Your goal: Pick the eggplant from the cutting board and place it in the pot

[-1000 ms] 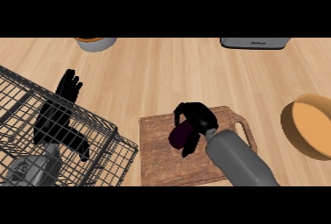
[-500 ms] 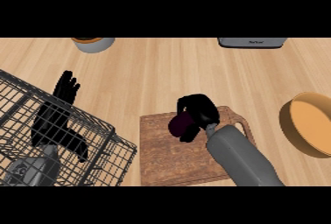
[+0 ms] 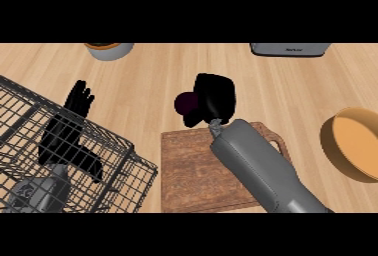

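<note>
A dark purple eggplant [image 3: 187,103] hangs above the counter just beyond the far edge of the brown cutting board [image 3: 196,170]. My right hand [image 3: 216,96] is curled round it and hides most of it. The orange pot [image 3: 356,145] sits at the right edge of the view, well to the right of that hand. My left hand [image 3: 68,131] rests open, fingers up, at the left behind the wire basket.
A dark wire basket [image 3: 63,160] fills the lower left. A grey plant pot with an orange rim [image 3: 109,50] stands at the back left. A grey appliance [image 3: 289,49] sits at the back right. Bare wooden counter [image 3: 148,85] lies between them.
My right hand has lifted the eggplant off the cutting board and carried it up and away, past the board's far edge. The left hand has not moved.
</note>
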Controlling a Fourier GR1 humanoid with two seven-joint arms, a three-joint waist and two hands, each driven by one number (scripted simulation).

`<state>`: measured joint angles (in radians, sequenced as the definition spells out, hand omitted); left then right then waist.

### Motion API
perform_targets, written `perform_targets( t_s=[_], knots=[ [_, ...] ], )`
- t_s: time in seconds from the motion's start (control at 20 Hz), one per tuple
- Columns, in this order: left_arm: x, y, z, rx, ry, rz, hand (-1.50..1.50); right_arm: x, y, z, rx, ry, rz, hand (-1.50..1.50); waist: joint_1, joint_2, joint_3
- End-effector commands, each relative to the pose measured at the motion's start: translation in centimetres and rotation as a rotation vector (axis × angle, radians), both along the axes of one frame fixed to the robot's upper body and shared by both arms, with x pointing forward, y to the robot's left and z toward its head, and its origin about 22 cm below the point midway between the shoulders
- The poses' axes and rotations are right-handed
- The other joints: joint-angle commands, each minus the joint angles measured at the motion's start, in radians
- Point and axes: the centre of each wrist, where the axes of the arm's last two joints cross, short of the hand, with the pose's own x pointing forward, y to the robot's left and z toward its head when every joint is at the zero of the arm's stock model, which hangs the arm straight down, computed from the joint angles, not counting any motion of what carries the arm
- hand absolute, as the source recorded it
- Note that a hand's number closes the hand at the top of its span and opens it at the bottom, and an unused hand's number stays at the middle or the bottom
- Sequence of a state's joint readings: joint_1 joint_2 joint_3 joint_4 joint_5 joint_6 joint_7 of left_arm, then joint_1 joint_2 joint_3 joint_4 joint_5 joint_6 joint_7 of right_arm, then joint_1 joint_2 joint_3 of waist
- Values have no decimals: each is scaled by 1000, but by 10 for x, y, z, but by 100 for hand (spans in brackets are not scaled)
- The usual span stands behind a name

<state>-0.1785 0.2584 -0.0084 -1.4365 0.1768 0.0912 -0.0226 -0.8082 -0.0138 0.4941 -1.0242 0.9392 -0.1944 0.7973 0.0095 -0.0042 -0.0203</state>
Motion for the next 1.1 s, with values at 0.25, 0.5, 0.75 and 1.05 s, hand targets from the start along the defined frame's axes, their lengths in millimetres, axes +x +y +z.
perform_targets(
  t_s=[0.25,0.5,0.75,1.05],
  knots=[
    [7,-8,23,-45,-122,65,0,7,11,83,-56,-346,-410,150,-39,-21,20],
    [5,23,32,-32,-126,91,0,2,-21,105,-93,-488,-520,150,-53,-22,20],
    [4,15,25,-55,-121,104,0,-13,-74,114,-108,-479,-607,150,-78,-22,21],
    [2,22,34,-40,-127,118,0,-36,-159,113,-135,-392,-655,150,-81,-16,22]
  ],
)
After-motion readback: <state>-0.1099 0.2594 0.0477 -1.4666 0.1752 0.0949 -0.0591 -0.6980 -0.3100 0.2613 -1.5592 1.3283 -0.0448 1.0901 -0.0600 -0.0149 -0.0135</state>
